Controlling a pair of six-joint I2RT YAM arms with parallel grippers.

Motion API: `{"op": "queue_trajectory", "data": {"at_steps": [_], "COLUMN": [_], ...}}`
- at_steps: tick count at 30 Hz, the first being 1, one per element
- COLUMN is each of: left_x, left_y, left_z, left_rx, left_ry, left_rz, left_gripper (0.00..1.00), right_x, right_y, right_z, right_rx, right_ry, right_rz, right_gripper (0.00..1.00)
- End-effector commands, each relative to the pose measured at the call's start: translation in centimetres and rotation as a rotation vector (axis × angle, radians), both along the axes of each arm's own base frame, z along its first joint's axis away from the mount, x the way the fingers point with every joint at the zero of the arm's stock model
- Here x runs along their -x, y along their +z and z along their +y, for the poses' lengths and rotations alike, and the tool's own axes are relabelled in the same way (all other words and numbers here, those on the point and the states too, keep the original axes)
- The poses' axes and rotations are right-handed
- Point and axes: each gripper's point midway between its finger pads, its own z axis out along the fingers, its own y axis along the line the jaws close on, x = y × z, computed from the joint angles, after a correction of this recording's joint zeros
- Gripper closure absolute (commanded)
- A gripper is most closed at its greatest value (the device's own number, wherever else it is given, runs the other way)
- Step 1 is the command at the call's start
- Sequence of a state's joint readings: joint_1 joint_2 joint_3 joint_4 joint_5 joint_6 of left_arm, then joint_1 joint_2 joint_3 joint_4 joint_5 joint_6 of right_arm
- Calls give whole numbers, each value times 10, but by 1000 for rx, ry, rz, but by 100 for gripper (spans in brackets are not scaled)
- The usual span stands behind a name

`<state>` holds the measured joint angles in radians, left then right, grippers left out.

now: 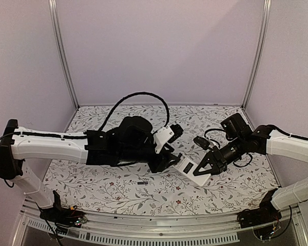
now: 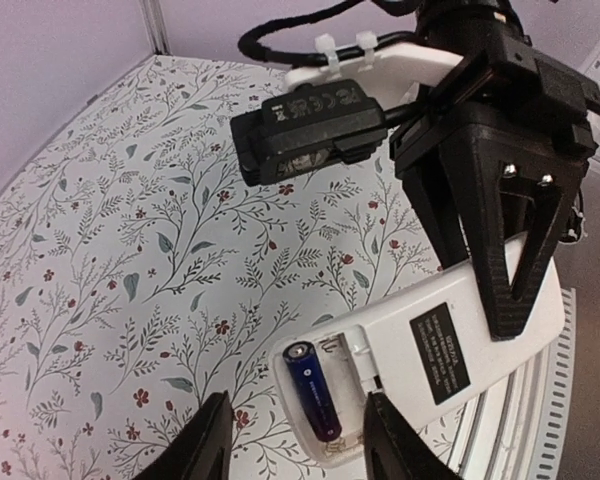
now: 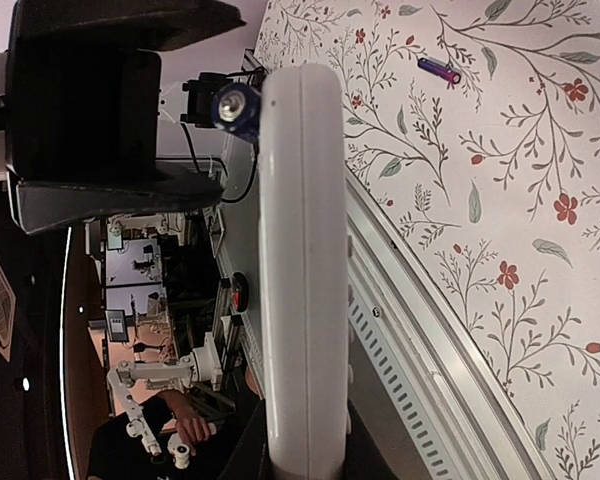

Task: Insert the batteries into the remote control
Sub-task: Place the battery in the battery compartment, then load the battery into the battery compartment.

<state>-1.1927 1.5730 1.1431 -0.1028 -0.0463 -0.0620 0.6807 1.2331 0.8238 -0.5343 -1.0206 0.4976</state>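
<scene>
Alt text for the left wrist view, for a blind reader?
A dark blue cylindrical battery lies partly in the recess of a flat white plastic remote control. The black right tool clamps the remote's other end; the left tool stands open around the battery, over a floral-printed table.

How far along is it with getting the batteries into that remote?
Not yet halfway, it seems. Not yet done: the first battery lies only partly in the recess of the remote control, the left gripper open around it. In hand: the right gripper clamps the remote control. Left: the second battery lies loose on the table.
</scene>
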Motion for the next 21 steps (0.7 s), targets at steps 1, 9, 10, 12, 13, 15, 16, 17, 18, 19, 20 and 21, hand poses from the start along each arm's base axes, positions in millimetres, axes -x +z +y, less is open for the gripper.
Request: {"op": "queue_trajectory", "data": {"at_steps": [1, 9, 10, 12, 13, 15, 16, 17, 18, 19, 20, 21], "left_x": [-5, -39, -39, -38, -38, -35, -33, -32, -29, -28, -27, -26], "left_y": [27, 39, 36, 28, 20, 17, 17, 17, 20, 21, 20, 21], "left_z": [16, 58, 60, 61, 61, 55, 52, 47, 42, 37, 32, 27], "left_rx": [137, 481, 512, 569, 590, 653, 679, 698, 710, 716, 719, 732], "left_ry": [61, 395, 418, 466, 489, 493, 495, 485, 473, 470, 466, 462], "left_rz": [84, 418, 464, 564, 612, 688, 717, 734, 741, 743, 744, 746], "left_gripper": [41, 11, 11, 10, 9, 5, 3, 1, 1, 0, 1, 0], "right_x": [-4, -22, -25, -31, -34, -39, -40, -41, -43, -43, -44, -45], "right_y": [-4, 1, 4, 8, 10, 16, 18, 19, 20, 20, 21, 20], "right_z": [-2, 4, 6, 8, 10, 14, 15, 17, 18, 19, 20, 20], "right_rx": [35, 36, 27, 18, 8, -13, -26, -31, -33, -38, -39, -37], "right_ry": [8, -49, -57, -80, -91, -106, -108, -111, -117, -119, -123, -130], "right_rz": [-62, -131, -143, -159, -170, -177, -176, -173, -164, -162, -157, -153], "right_gripper": [100, 100, 100, 100, 100, 100, 100, 100, 100, 100, 100, 100]}}
